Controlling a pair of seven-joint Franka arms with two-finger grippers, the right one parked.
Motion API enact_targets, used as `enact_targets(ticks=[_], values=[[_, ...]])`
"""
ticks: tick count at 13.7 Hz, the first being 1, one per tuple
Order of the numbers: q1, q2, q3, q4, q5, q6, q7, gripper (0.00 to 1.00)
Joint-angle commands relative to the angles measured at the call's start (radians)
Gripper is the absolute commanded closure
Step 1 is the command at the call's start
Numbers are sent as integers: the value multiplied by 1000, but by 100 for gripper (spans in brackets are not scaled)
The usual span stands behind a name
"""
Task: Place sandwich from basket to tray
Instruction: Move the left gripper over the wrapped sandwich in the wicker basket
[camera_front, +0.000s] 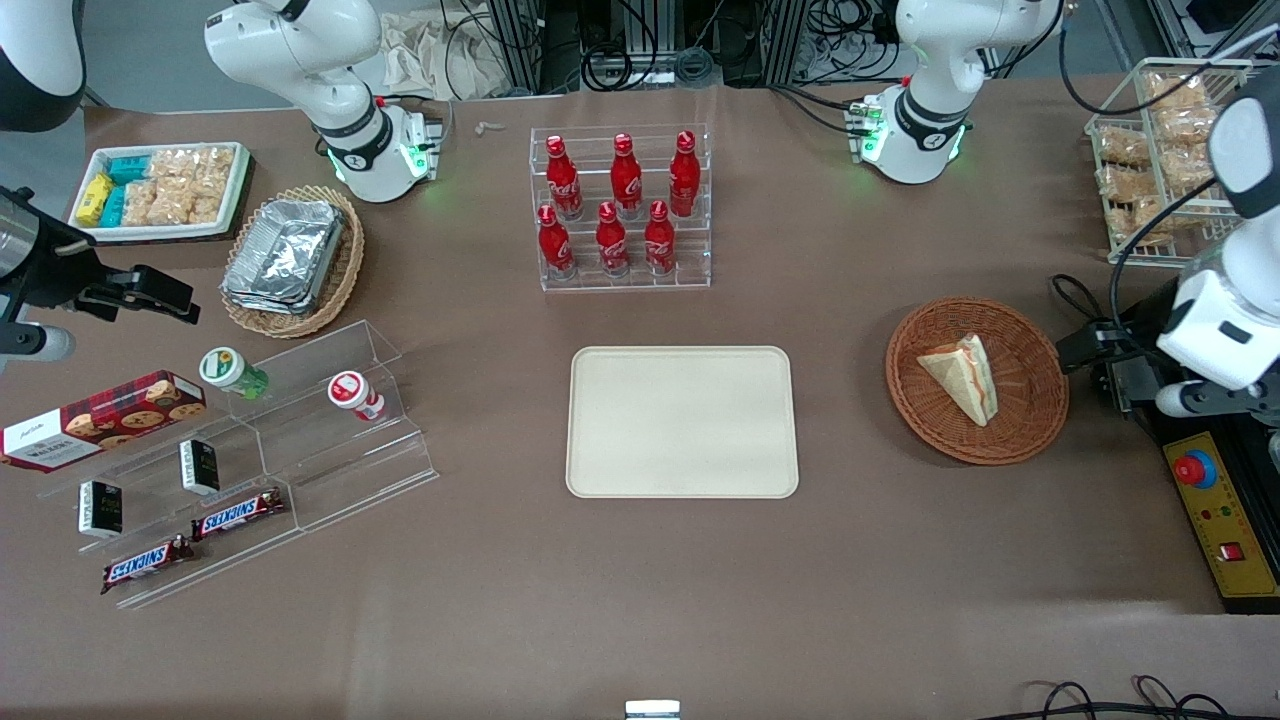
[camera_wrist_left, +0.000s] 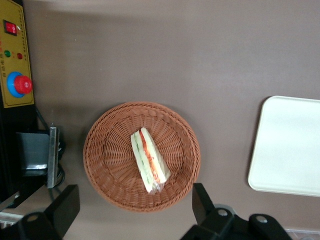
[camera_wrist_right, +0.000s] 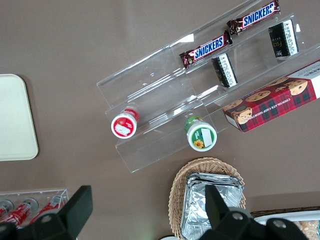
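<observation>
A brown tabletop (camera_front: 640, 600) seen from the front and from above, with a pair of white robot arms mounted along its edge at twelve o'clock. At the centre lies the tray (camera_front: 683, 421), flat, cream-beige and bare. At three o'clock from it, well apart, sits the basket (camera_front: 977, 381), round and reddish-brown, and inside it rests the sandwich (camera_front: 963, 376), a pale bread wedge lying on its side with a red and green filling edge showing. Nothing touches the sandwich. The working arm's end effector (camera_wrist_left: 136, 205) hangs high above the basket, toward the working arm's end of the tabletop; in the wrist view its two dark fingers (camera_wrist_left: 64, 202) stand spread wide, one near each side of the basket's rim, holding nothing. The step in hand looks like the approach before any grasp, so the task is judged barely begun. The next move probably calls for centring over the wedge, turning the fingers so they close across its flat bread faces, not along its length, then lowering inside the rim without nudging the basket. After a gentle grip, the sandwich would need lifting clear of the rim and carrying toward nine o'clock in the front view, to the tray.
</observation>
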Motion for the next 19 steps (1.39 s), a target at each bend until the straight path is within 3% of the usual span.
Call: enact_targets(ticks=[1,7,9,19], values=[[2,-100,-1,-199,8,119,-76,0],[-5,-88,-4,-450,8,337,-205,0],[-4,-43,-4,-461,7,355,-293,0],[-20,90,-4,-530,5,492,-382,0]])
